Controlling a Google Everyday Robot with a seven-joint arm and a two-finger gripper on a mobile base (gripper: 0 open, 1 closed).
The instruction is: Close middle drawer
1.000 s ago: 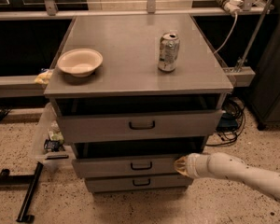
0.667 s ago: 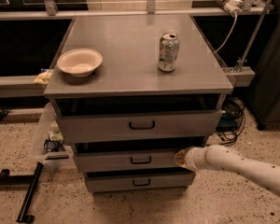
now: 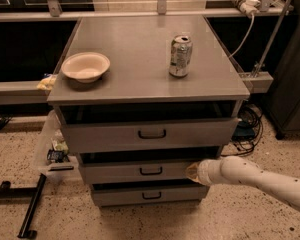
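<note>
Gripper (image 3: 192, 171) at the right end of the middle drawer (image 3: 120, 173) front, apparently touching. It is shut.

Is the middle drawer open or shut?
Open: the middle drawer sticks out, dark gap above. The gripper is at its right end.

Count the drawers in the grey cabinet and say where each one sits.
3. The top drawer sits under the tabletop; the middle drawer lies below it, with the pincer at its right end; the lowest drawer is nearest the floor. None seems hidden.
</note>
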